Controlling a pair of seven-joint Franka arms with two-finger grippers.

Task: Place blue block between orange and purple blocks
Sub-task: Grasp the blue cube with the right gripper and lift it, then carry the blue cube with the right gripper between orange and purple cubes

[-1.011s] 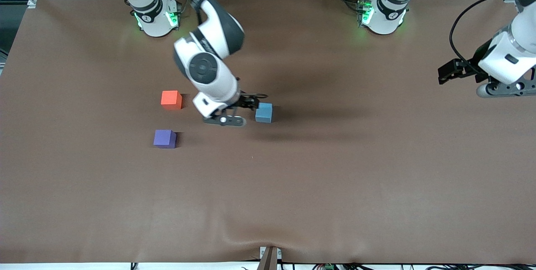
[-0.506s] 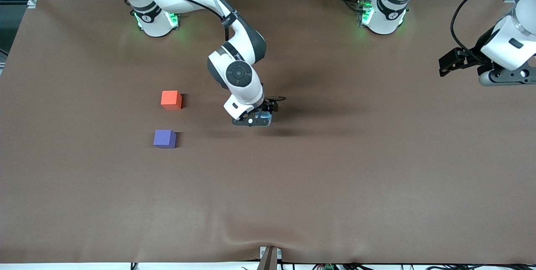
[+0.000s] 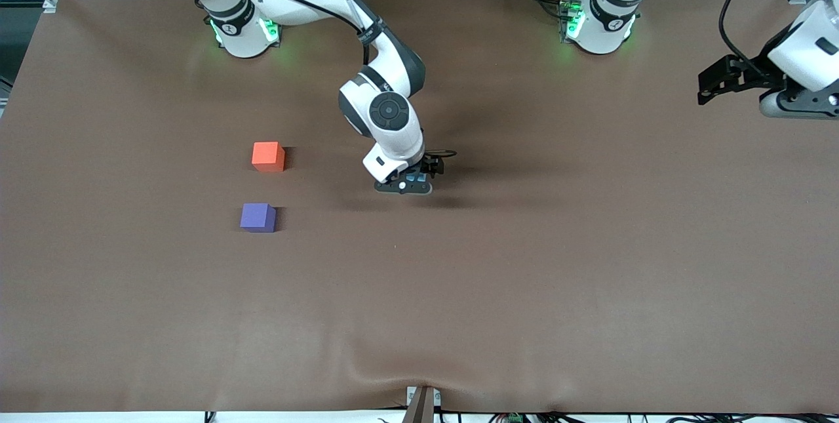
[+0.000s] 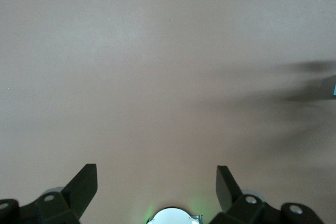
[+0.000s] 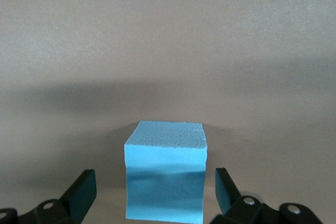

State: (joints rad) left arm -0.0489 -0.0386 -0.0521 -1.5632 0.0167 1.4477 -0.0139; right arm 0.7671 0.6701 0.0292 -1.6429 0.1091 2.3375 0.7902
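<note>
The blue block [image 5: 165, 174] sits on the brown table between the open fingers of my right gripper [image 5: 153, 195], with a gap on each side. In the front view my right gripper [image 3: 411, 181] is low over the block, which shows only as a sliver [image 3: 414, 178]. The orange block [image 3: 268, 156] and the purple block [image 3: 257, 218] lie apart toward the right arm's end, the purple one nearer the front camera. My left gripper [image 3: 714, 79] hangs open and empty over the left arm's end of the table; its wrist view [image 4: 156, 183] shows mostly bare table.
The brown mat [image 3: 524, 265] covers the whole table. The two arm bases [image 3: 239, 26] [image 3: 600, 20] stand along the edge farthest from the front camera. A small dark bracket [image 3: 421, 403] sits at the mat's near edge.
My right gripper moved from beside the blue block to over it and lowered around it. My left gripper drifted up and toward the table's end.
</note>
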